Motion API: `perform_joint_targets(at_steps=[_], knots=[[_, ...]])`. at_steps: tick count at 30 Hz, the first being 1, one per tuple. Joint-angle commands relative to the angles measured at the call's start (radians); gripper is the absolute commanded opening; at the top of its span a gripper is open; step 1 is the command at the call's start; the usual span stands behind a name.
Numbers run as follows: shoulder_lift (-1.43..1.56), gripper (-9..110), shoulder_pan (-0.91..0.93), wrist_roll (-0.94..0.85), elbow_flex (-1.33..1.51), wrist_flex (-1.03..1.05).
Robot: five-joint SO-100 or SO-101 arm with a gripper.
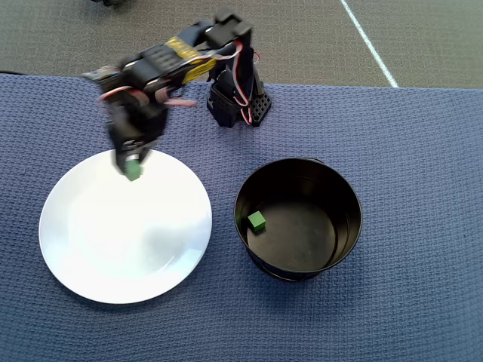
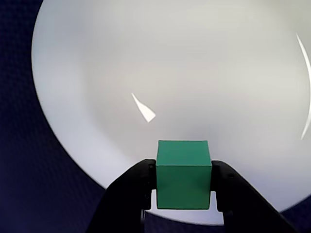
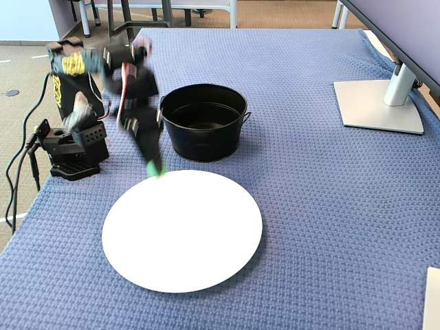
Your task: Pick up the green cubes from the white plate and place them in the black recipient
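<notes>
My gripper (image 2: 183, 187) is shut on a green cube (image 2: 183, 174), its two black fingers (image 2: 131, 189) pressing the cube's sides. It holds the cube above the far rim of the white plate (image 1: 98, 249), as the overhead view (image 1: 133, 170) and the fixed view (image 3: 157, 169) also show. The plate (image 2: 194, 73) is otherwise bare. A second green cube (image 1: 256, 221) lies on the bottom of the black pot (image 1: 298, 170), near its left wall. In the fixed view the pot (image 3: 203, 134) stands behind the plate (image 3: 182, 230); its inside cube is hidden there.
The arm's base (image 1: 238, 105) stands at the back of the blue woven cloth (image 1: 423, 226), between plate and pot. A monitor stand (image 3: 377, 103) sits at the far right in the fixed view. Cables hang off the table's left edge (image 3: 20, 172).
</notes>
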Motion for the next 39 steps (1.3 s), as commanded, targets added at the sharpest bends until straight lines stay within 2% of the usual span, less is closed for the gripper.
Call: perform_joint_targets(at_steps=[1,8,13,15,18,20,26,30,39], knots=[[0.273,0,-0.27,0.077,0.146,-0.031],[0.456,0,-0.686,0.193,0.416,-0.23],[0.44,0,-0.802,0.227,0.546,-0.331],[0.428,1,-0.807,0.218,0.577,-0.354],[0.422,21,-0.81,0.138,0.588,-0.357],[0.439,23,-0.813,0.101,0.569,-0.328],[0.563,16,-0.813,0.035,0.486,-0.241],[0.776,0,-0.792,-0.04,0.561,-0.181],[1.282,0,-0.581,-0.218,0.868,-0.017]])
